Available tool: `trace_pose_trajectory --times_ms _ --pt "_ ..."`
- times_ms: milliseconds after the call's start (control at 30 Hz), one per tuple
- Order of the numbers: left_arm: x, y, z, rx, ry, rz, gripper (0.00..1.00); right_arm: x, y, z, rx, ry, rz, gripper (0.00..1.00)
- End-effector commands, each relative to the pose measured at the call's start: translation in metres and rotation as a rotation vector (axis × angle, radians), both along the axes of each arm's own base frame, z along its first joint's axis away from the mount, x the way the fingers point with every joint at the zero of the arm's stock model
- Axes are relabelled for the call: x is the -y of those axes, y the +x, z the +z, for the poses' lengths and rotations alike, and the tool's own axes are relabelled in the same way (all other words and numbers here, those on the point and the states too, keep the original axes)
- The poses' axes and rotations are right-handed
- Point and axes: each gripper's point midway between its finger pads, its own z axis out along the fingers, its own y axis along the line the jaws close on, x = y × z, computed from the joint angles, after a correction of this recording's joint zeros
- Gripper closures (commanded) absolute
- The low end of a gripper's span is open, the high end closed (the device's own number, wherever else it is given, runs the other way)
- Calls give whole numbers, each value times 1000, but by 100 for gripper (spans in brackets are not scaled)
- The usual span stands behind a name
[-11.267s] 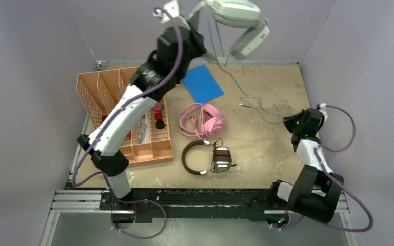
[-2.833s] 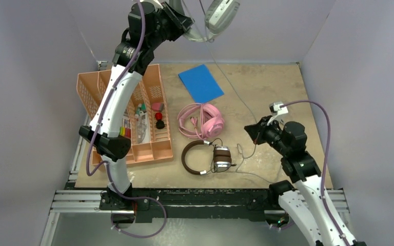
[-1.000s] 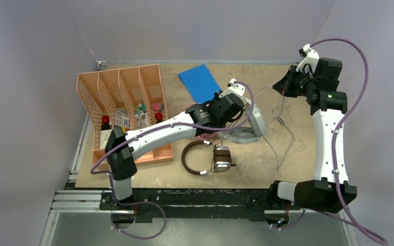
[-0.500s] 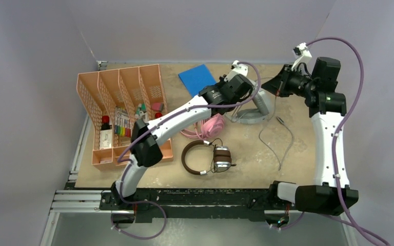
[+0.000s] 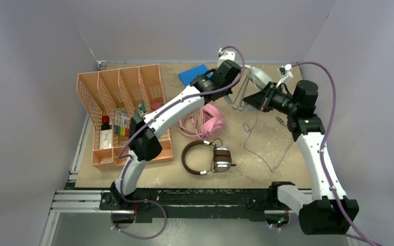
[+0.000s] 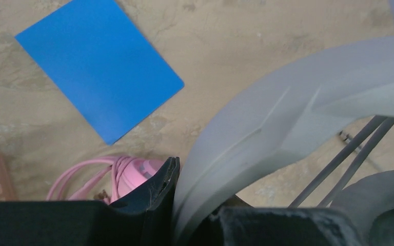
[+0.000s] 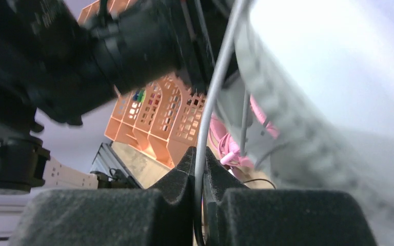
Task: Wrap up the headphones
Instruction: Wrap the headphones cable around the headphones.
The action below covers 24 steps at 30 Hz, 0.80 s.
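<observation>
The top view is bright and even, with soft shadows on the sandy table (image 5: 246, 177). Up close, the light-grey plastic headset (image 6: 287, 113) looks fuzzy, and smeared at the right wrist view's right side.

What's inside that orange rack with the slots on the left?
The orange rack holds small items: a red-capped bottle, colourful pieces and something green. The left arm crosses its right-hand slots and hides whatever lies beneath it.
</observation>
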Motion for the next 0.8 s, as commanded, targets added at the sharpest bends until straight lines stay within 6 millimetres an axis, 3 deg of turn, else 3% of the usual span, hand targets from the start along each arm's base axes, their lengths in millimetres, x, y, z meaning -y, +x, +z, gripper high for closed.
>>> trace_pose_trajectory --times_ms 0,167,367,600,767 --pt "-1 22 140 196 -493 40 100 -17 -8 40 219 86 53 92" --pt "1 14 189 262 -638 9 100 -12 -6 29 265 61 15 90" --pt "-2 5 227 303 -743 -18 100 -7 -3 17 316 80 -42 89" --pt "0 -13 255 304 -828 -75 100 -8 13 -4 318 93 -45 85" --pt "0 -21 259 297 -831 -98 100 -7 26 -12 307 97 -61 71"
